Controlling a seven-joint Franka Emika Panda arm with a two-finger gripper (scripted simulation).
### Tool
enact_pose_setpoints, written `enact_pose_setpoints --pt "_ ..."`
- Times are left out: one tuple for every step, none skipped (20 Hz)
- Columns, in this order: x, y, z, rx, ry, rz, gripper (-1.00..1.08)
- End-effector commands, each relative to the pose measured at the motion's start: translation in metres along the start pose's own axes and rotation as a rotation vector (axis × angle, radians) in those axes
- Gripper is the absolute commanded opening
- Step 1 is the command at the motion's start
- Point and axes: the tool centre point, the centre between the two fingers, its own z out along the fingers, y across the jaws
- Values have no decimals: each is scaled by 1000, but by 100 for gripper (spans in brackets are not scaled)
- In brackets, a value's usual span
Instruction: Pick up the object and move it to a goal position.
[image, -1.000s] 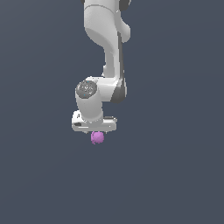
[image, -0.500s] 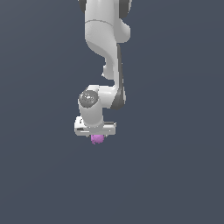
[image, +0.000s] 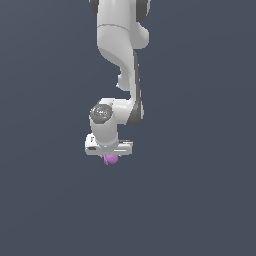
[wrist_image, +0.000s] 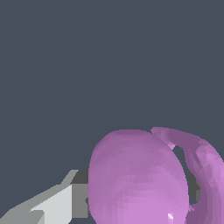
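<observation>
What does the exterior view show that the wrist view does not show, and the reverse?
Only the exterior view shows the whole white arm and the gripper seen from outside. Only the wrist view shows the curved loop on the side of the pink-purple object and one gray fingertip beside it. Both show the object at the gripper against a plain dark background.

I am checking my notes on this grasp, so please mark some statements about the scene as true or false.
1. The object is pink-purple. True.
2. It lies on the ground, far from the end effector. False: it sits right under the end effector, between the fingers.
3. In the wrist view the object has a curved loop on one side. True.
4. The arm is black. False: it is mostly white.
5. A second object lies nearby. False: only one is visible.
</observation>
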Motion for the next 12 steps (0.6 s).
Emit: enact_pose_setpoints --pt "0 0 1 0 0 0 -100" --pt "0 0 1 0 0 0 -100" --pt "0 0 0 0 1 0 -100" --pt "0 0 0 0 1 0 -100" --pt "0 0 -1 0 1 0 -100" --pt "0 0 -2 0 1 0 -100" --pt "0 -1 -4 0 1 0 -100" --pt "-1 -1 -7 0 1 0 -100" --pt "-1 -1 -10 0 1 0 -100" --pt "-1 -2 -13 0 1 0 -100" --pt "-2 -2 -17 0 1 0 -100" --pt "-3 -2 -22 0 1 0 -100"
